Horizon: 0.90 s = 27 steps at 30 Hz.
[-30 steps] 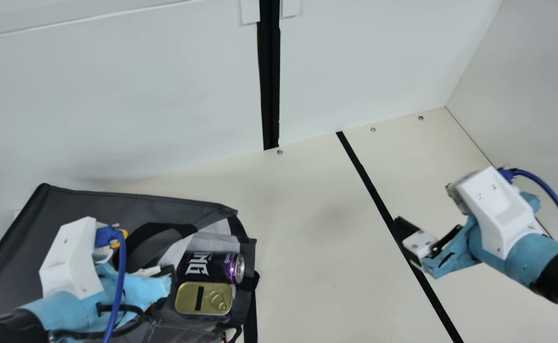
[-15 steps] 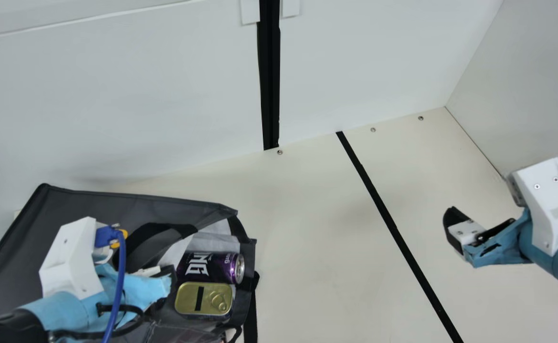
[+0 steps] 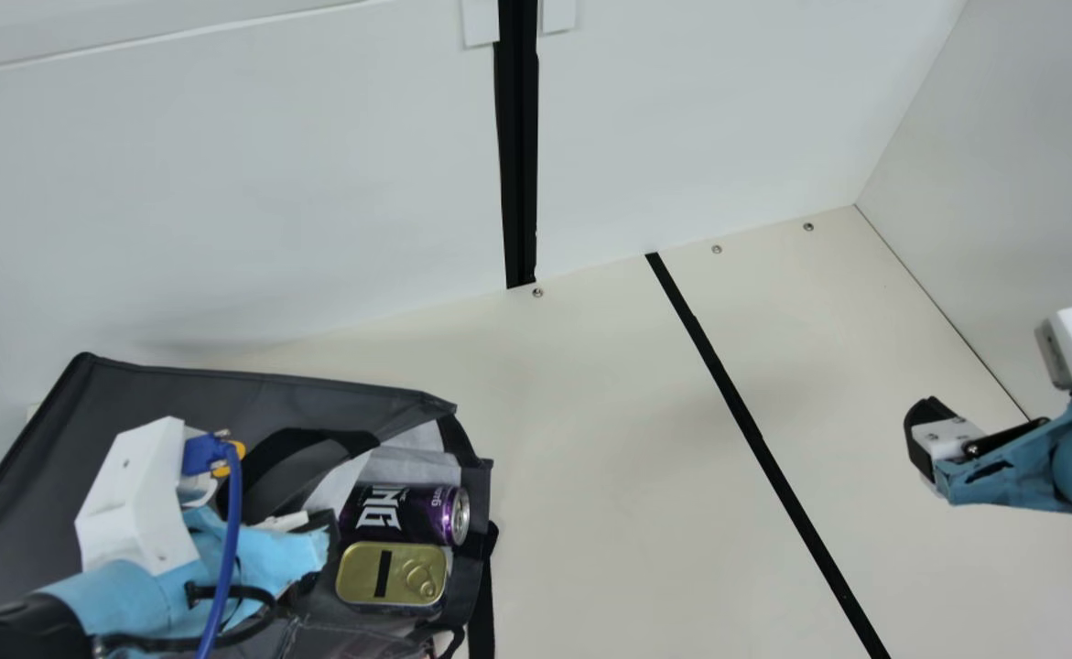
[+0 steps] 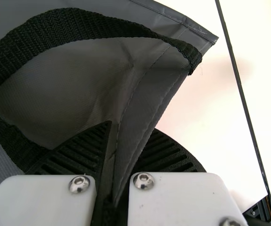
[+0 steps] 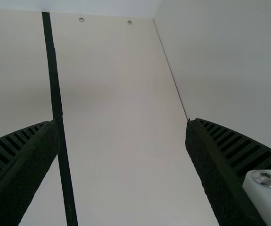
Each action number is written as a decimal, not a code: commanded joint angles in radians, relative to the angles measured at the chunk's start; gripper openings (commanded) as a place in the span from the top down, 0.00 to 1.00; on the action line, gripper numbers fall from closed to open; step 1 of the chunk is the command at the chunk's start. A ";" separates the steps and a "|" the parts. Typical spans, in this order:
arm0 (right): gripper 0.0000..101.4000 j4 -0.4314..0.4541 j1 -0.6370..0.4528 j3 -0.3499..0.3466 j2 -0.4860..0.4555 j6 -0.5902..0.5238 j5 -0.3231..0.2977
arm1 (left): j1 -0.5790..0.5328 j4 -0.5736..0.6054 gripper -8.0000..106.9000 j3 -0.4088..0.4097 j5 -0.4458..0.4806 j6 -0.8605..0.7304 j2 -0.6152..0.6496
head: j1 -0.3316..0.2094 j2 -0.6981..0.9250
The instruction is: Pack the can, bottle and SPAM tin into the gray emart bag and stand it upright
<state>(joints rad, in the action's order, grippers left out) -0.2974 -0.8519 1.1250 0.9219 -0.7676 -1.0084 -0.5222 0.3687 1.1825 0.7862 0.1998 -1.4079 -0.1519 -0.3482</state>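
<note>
Left tool: its two ribbed fingers (image 4: 76,153) are drawn together on a fold of the gray bag (image 3: 215,380), at the left tool's place by the mouth.
Right tool (image 3: 925,435): wide open, holding nothing, above the surface (image 3: 590,476), well apart from the bag.
Can (image 3: 407,513): purple and black, lying on its side in the bag's open mouth.
Tin (image 3: 392,574): just beside the can, gold ring-pull lid showing.
Bag: lying down, with a black handle (image 4: 78,28) looped near the left tool.
Stripe (image 3: 728,394): black, crossing the surface.
</note>
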 commanded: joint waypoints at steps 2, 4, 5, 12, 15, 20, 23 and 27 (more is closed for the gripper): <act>0.06 0.055 0.023 0.029 0.000 0.095 -0.024 | 0.000 0.000 1.00 0.000 0.000 0.000 0.000 | -0.023 -0.001; 0.06 0.079 0.038 0.049 0.000 0.137 -0.042 | 0.000 0.000 1.00 0.000 0.000 0.000 0.000 | -0.023 -0.001; 0.06 0.091 0.047 0.059 0.000 0.158 -0.050 | 0.000 0.000 1.00 0.000 0.000 0.000 0.000 | -0.023 -0.001; 0.06 0.155 0.107 0.127 0.004 0.280 -0.111 | 0.000 0.000 1.00 0.000 0.000 0.000 0.000 | -0.023 -0.001; 0.06 0.173 0.127 0.156 0.008 0.322 -0.136 | 0.000 0.000 1.00 0.000 0.000 0.000 0.000 | -0.023 -0.001; 0.06 0.195 0.153 0.204 0.016 0.375 -0.176 | 0.000 0.000 1.00 0.000 0.000 0.000 0.000 | -0.023 -0.001; 0.06 0.204 0.167 0.231 0.021 0.400 -0.197 | 0.000 0.000 1.00 0.000 0.000 0.000 0.000 | -0.023 -0.001; 0.06 0.209 0.180 0.251 0.029 0.431 -0.212 | 0.000 0.000 1.00 0.000 0.000 0.000 0.000 | -0.023 -0.001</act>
<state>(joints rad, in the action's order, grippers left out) -0.0915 -0.6728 1.3752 0.9497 -0.3447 -1.2193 -0.5222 0.3687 1.1825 0.7862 0.1998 -1.4079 -0.1519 -0.3467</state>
